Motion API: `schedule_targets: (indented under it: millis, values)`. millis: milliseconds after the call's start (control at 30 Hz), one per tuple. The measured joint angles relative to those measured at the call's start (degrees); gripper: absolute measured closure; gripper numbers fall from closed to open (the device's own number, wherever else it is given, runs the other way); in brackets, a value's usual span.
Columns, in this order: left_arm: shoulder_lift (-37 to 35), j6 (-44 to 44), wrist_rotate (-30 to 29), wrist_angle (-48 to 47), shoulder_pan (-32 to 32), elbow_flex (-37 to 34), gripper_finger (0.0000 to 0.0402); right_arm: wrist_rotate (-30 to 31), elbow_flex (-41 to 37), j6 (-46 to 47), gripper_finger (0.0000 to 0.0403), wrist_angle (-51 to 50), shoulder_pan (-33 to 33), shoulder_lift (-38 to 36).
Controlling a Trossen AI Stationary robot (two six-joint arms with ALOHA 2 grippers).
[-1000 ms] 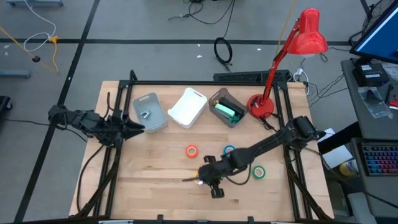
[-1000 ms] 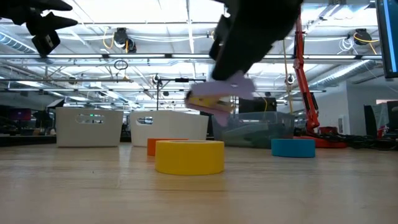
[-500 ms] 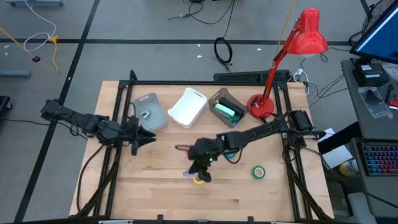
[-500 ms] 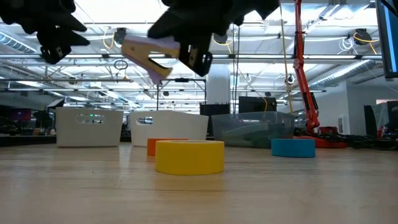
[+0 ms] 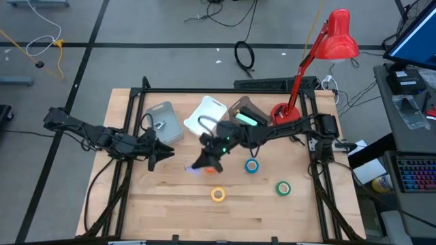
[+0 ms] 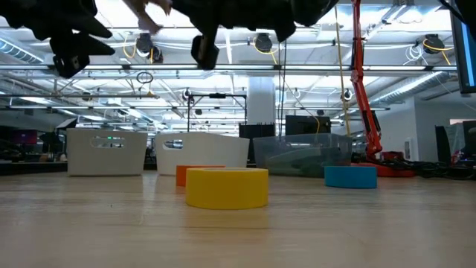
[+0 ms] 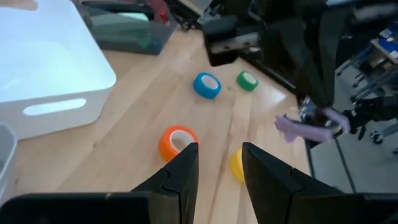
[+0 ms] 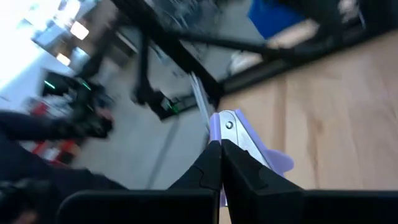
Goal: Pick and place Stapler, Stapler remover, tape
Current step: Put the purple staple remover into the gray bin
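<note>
From above: the right gripper (image 5: 203,160) hangs over the middle of the wooden table (image 5: 170,211), its fingers pressed together on a lilac staple remover (image 5: 193,168) carried clear of the boards. Three bins line the far edge: a grey bin (image 5: 163,123), a white bin (image 5: 206,117) and a dark bin (image 5: 246,117) with a green object inside. The load points toward the left gripper's side, and its height looks meant to clear a bin wall. The left gripper (image 5: 163,148) waits just in front of the grey bin, near the carried tool. The blue tape roll (image 5: 252,166), yellow tape roll (image 5: 217,194) and green tape roll (image 5: 283,188) lie flat on the boards, not yet collected; the orange roll is partly hidden here beneath the right arm. A red desk lamp (image 5: 320,61) stands at the far right corner.

From table height: the yellow roll sits nearest, the orange tape roll (image 6: 190,174) partly behind it, the blue one off to the side. Both arms show only as dark shapes overhead.

From the left wrist: two dark fingers (image 7: 183,174) stand slightly apart, holding nothing, aimed over the orange roll, perhaps the next pick. Beyond, the remover hangs in the air under the other arm.

From the right wrist: the fingers pinch the remover by one end, its metal jaw and lilac handle jutting forward past the tips.
</note>
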Motion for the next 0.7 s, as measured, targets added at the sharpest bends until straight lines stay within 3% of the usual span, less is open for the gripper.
schedule_targets:
  millis: [300,467,700]
  values:
    - [0.00,-0.26,-4.73,2.63,0.00,-0.02,0.0275,-6.32,0.02,9.62,0.0403,12.51,-7.19,-0.02]
    - [1.24,0.46,-12.00,8.67,0.02,-0.02,0.0275,-5.62,0.02,13.78,0.0403,18.35,-10.05,-0.02]
    - [7.80,5.13,-22.54,19.35,0.04,-0.02,0.0275,-0.63,0.04,11.98,0.0403,22.18,-11.33,-0.04]
